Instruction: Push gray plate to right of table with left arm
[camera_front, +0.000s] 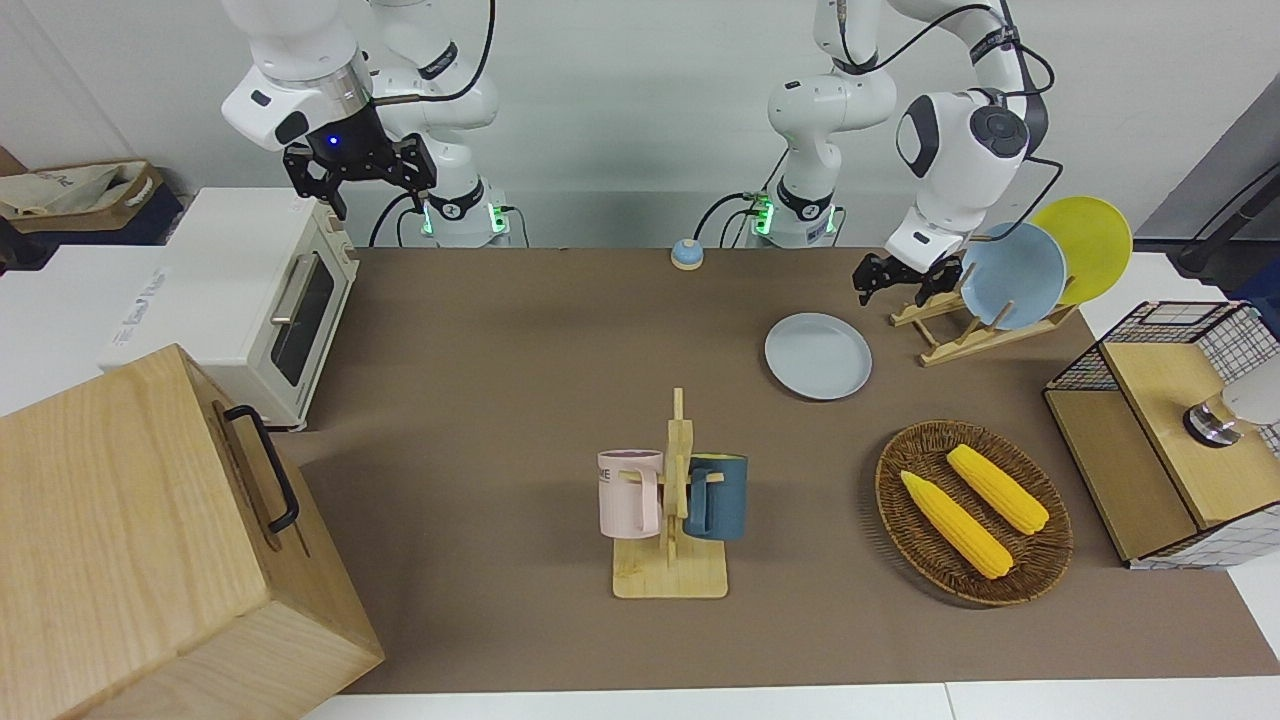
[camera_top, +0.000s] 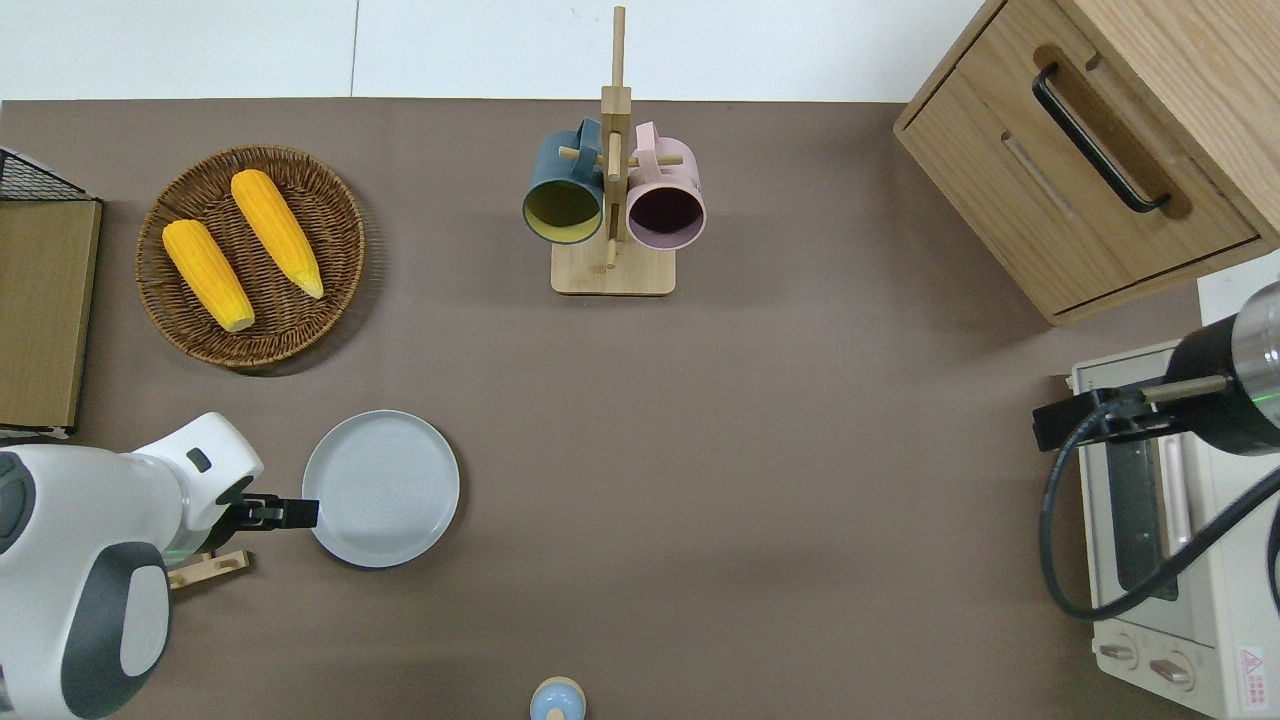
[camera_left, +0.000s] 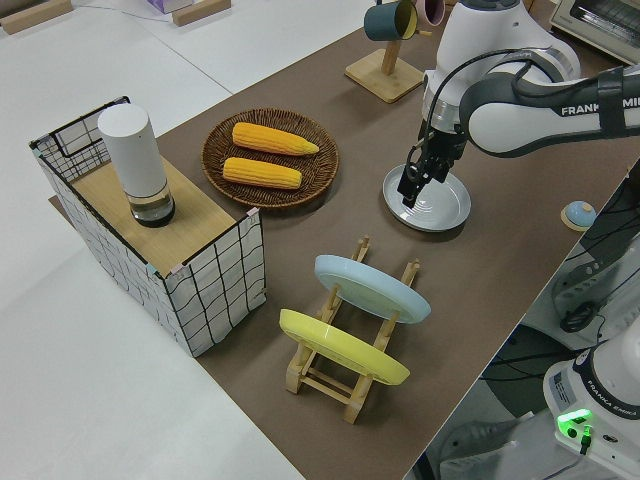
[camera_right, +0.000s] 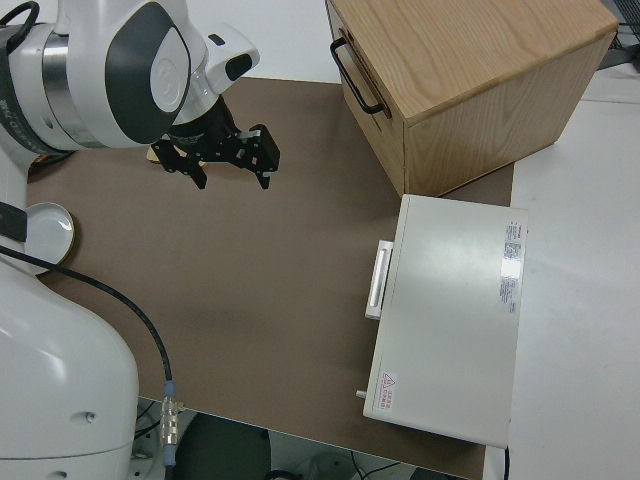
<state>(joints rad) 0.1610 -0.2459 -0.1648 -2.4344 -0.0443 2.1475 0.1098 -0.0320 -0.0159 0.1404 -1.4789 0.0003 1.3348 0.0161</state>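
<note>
Gray plate (camera_top: 381, 488), left claw (camera_top: 290, 513) above and short of rim

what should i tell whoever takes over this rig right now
Left gripper: above and short of the rim of the round pale bluish-gray plate, on the side toward the left arm's end of the table; its fingers are open.
Right arm: parked, fingers open.
Gray plate: flat on the brown tabletop, nearer to the robots than the wicker basket of corn, beside the wooden plate rack.
Done: nothing yet; the left gripper is still on its way to the plate's edge.
Left: lower to the plate's rim and close the fingers, then push the plate across toward the right arm's end; it looks not yet moved far.
</note>
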